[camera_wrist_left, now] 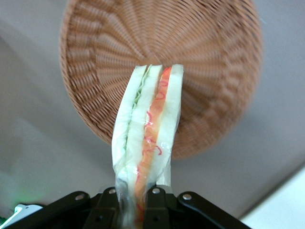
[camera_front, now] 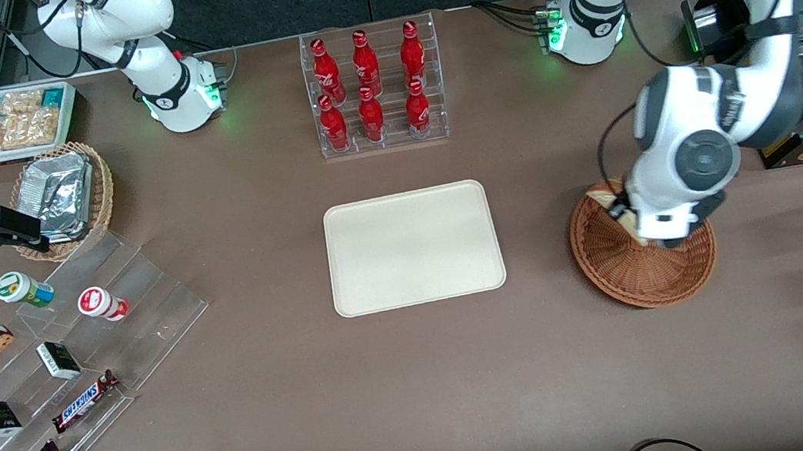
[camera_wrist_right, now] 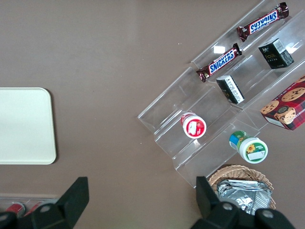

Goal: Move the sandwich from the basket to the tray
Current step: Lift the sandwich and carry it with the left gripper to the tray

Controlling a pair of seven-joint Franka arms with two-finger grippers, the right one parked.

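My left gripper is shut on the sandwich, a wedge of pale bread with red and green filling along its cut edge, and holds it above the reddish-brown wicker basket. In the front view the gripper hangs over the basket, with a bit of the sandwich showing beside the wrist. The cream tray lies flat and bare at the table's middle, toward the parked arm from the basket. Its edge also shows in the right wrist view.
A clear rack of red bottles stands farther from the front camera than the tray. A clear stepped display with candy bars, cups and boxes, a tan foil basket and a white snack bin lie toward the parked arm's end.
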